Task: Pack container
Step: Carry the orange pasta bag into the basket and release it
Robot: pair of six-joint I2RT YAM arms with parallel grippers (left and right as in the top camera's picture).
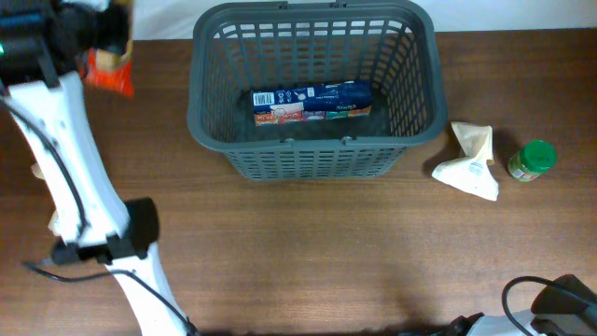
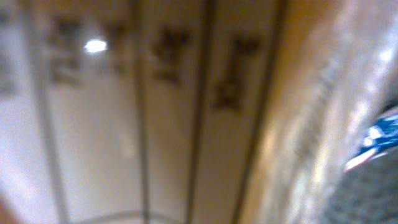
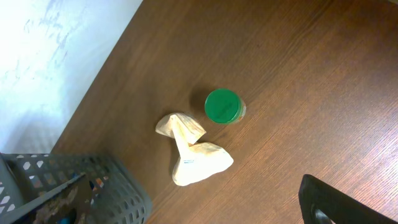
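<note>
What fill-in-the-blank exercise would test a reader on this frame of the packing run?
1. The dark-gray basket holds ____ package, printed blue, white and red.
2. The jar has a ____ lid.
3. The cream pouch lies between the basket and the ____.

Missing words: one; green; jar.

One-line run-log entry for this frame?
container: blue box inside | orange packet at left tool, grasp unclear | pouch, green-lid jar outside
</note>
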